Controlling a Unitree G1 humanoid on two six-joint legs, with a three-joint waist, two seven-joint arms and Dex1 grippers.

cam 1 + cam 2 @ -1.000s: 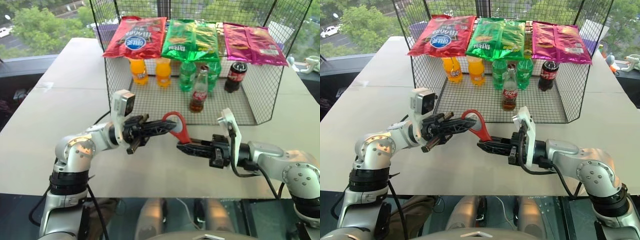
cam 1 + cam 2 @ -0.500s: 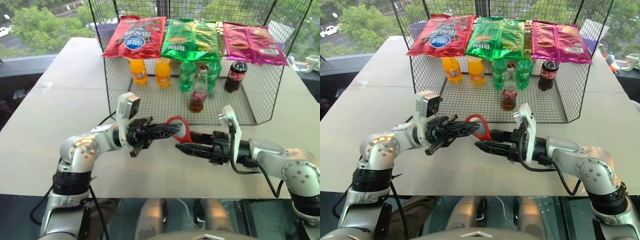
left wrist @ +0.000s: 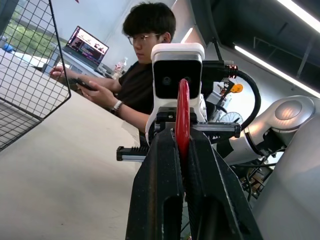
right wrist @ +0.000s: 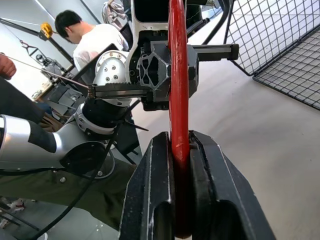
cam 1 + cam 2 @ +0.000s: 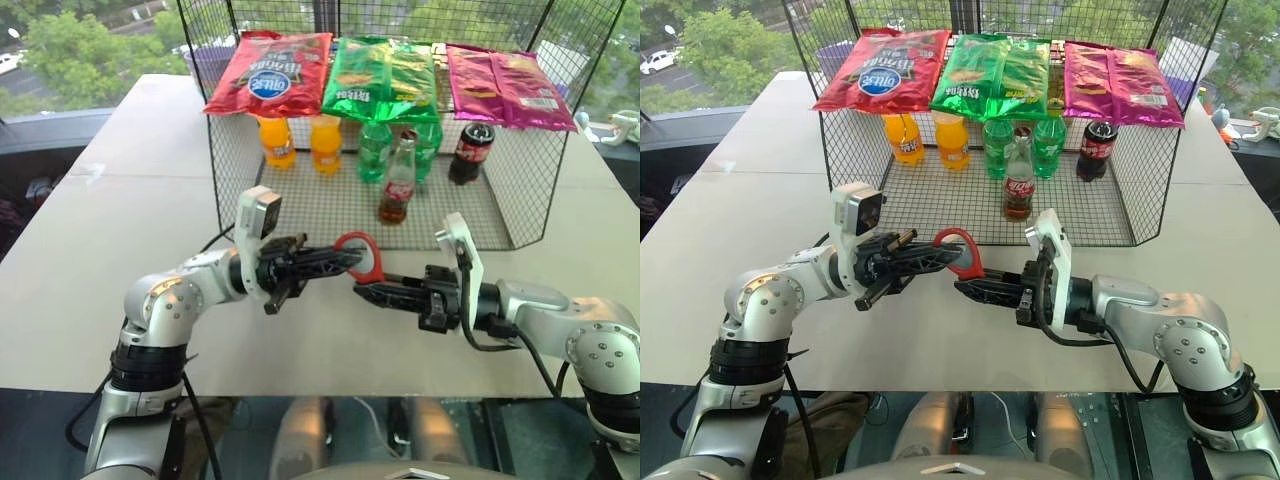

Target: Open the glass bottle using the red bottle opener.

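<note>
One flat red bottle opener (image 5: 362, 256) with an oval loop head hangs above the pale surface (image 5: 130, 200), held between the two grippers. The left gripper (image 5: 352, 257) has its jaws closed on the loop end, and the right gripper (image 5: 362, 291) has its jaws closed on the handle end (each wrist view shows the red strip pinched edge-on between the black fingers). Both grippers point toward each other, just in front of the black wire-mesh cage (image 5: 540, 190).

Inside the cage stands one small clear glass bottle of dark cola with a red label (image 5: 399, 183), upright and capped, well apart from the opener. Behind it stand two orange plastic bottles (image 5: 278, 141), two green plastic bottles (image 5: 375, 150) and one dark plastic cola bottle with a red screw cap (image 5: 471, 152). Three snack bags lie across the cage top: one red (image 5: 270, 74), one green (image 5: 385, 80), one pink (image 5: 505, 86).

Two people show in the wrist views: a person in a dark shirt (image 3: 142, 75) and a person in a white shirt (image 4: 92, 37).
</note>
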